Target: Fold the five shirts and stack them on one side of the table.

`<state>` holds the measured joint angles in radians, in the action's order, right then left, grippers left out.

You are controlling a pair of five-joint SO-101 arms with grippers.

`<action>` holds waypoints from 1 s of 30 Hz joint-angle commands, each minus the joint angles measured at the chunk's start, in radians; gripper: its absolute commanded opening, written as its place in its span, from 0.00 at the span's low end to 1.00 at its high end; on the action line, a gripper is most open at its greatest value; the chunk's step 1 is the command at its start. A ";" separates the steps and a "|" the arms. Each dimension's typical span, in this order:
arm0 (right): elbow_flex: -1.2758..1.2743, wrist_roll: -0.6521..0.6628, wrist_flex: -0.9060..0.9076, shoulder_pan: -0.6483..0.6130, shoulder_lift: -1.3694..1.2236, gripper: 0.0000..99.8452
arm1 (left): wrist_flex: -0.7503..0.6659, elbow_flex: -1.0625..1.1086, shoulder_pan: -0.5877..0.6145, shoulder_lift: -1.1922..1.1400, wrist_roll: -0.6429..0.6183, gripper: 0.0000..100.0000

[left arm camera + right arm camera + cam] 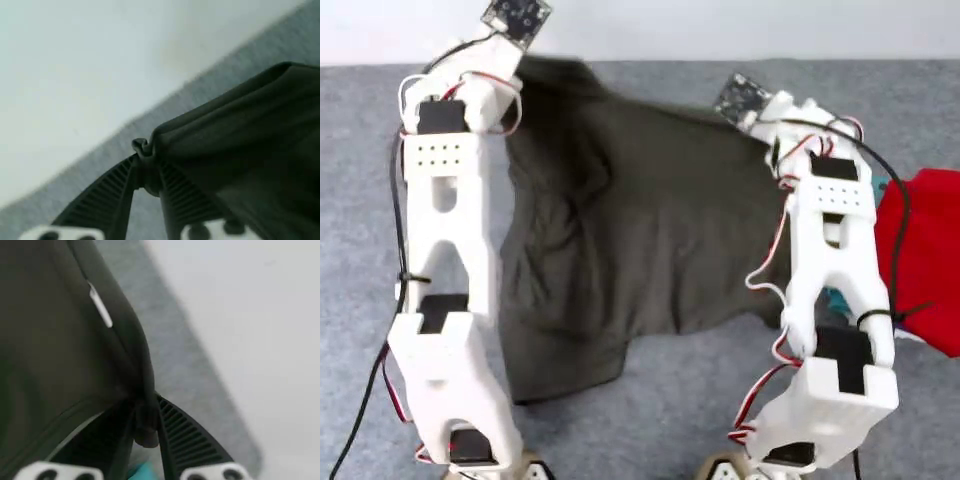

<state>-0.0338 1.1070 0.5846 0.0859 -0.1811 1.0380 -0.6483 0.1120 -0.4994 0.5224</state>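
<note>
Dark shirt [650, 230] on grey table [720, 420] — far edge pinched tight in left gripper [146, 172] and right gripper [147, 427]

Olive shirt [650, 230] spread mid-table; red shirt [930, 250] beside.

Grey tabletop [700, 420] with a fine, carpet-like weave, stretching left to right and from the near edge to the far side, plain pale wall [720, 25] rising straight behind its far edge, a level seam where the two meet, soft, even light throughout.
</note>
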 commanded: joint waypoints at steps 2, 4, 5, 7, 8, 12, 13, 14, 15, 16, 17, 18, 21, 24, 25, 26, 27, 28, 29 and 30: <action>0.068 0.005 0.228 -0.007 0.097 0.01 | 0.275 -0.035 -0.005 0.064 0.032 0.01; 0.068 0.003 0.332 -0.007 0.125 0.01 | 0.402 -0.031 -0.015 0.078 0.061 0.01; 0.068 0.002 0.386 -0.007 0.136 0.01 | 0.463 -0.031 -0.021 0.083 0.069 0.01; 0.068 0.002 0.472 -0.004 0.150 0.01 | 0.568 -0.031 -0.029 0.091 0.081 0.01; 0.068 0.003 0.510 -0.002 0.153 0.01 | 0.618 -0.033 -0.032 0.094 0.089 0.01; 0.068 0.005 0.656 0.008 0.162 0.01 | 0.720 0.008 -0.040 0.114 0.086 0.01; 0.068 0.005 0.684 0.012 0.162 0.01 | 0.720 0.044 -0.035 0.138 0.086 0.01; 0.068 0.005 0.705 0.016 0.162 0.01 | 0.720 0.088 -0.031 0.167 0.086 0.01; 0.068 0.005 0.723 0.018 0.160 0.01 | 0.720 0.142 -0.031 0.198 0.086 0.01; 0.068 0.005 0.740 0.024 0.159 0.01 | 0.720 0.203 -0.037 0.233 0.091 0.01; 0.068 0.006 0.757 0.028 0.159 0.01 | 0.720 0.269 -0.044 0.270 0.101 0.01; 0.068 0.006 0.774 0.033 0.159 0.01 | 0.720 0.344 -0.049 0.311 0.110 0.01; 0.066 0.009 0.809 0.045 0.154 0.01 | 0.717 0.567 -0.069 0.446 0.115 0.01; 0.064 0.049 0.816 0.068 0.151 0.01 | 0.707 0.765 -0.094 0.575 0.117 0.01; 0.058 0.057 0.816 0.077 0.150 0.01 | 0.690 0.825 -0.098 0.615 0.117 0.01; 0.049 0.057 0.814 0.084 0.147 0.01 | 0.677 0.881 -0.098 0.654 0.117 0.01; 0.041 0.058 0.814 0.088 0.145 0.01 | 0.660 0.935 -0.098 0.690 0.117 0.01; 0.034 0.066 0.819 0.091 0.142 0.01 | 0.644 0.983 -0.098 0.721 0.117 0.01; 0.021 0.080 0.819 0.093 0.142 0.01 | 0.635 1.029 -0.098 0.749 0.117 0.01; 0.008 0.092 0.819 0.094 0.148 0.01 | 0.628 1.072 -0.098 0.773 0.117 0.01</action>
<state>-0.0338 1.1699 1.3932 0.1596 -0.0829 1.7008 0.3230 0.0184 0.1603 0.6268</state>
